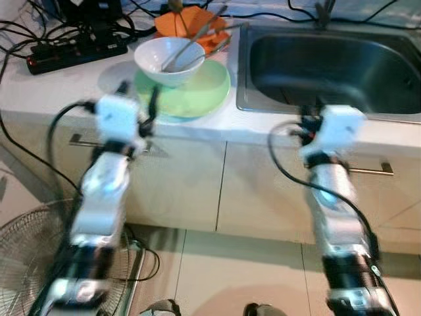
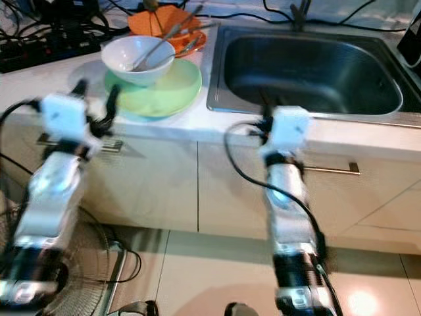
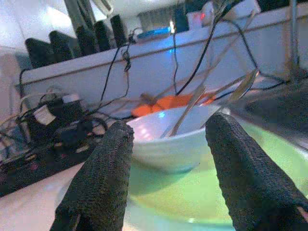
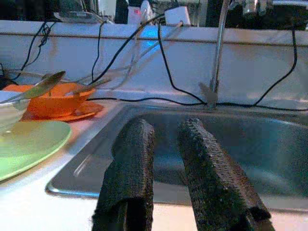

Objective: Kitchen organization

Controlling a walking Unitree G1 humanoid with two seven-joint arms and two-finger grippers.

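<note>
- Barely started, by the look of it: nothing picked up, sink [image 1: 329, 62] empty.
- White bowl [image 1: 168, 60] w/ utensils sitting on green plate [image 1: 197, 92], on desk [image 1: 39, 92] left of sink; orange dishes [image 1: 194, 26] behind.
- Left end effector [image 3: 168, 178] wide open, empty, just short of bowl, aimed at it.
- Right end effector [image 4: 166, 168] slightly parted, empty, at sink's front edge.
- Left to do, prob.: grab bowl, plate, orange dishes; move to sink.

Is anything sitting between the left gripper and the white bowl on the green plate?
Nothing visible does. The left gripper is at the counter edge with fingers open, facing the white bowl. Only the near rim of the green plate under the bowl lies between them, low.
</note>
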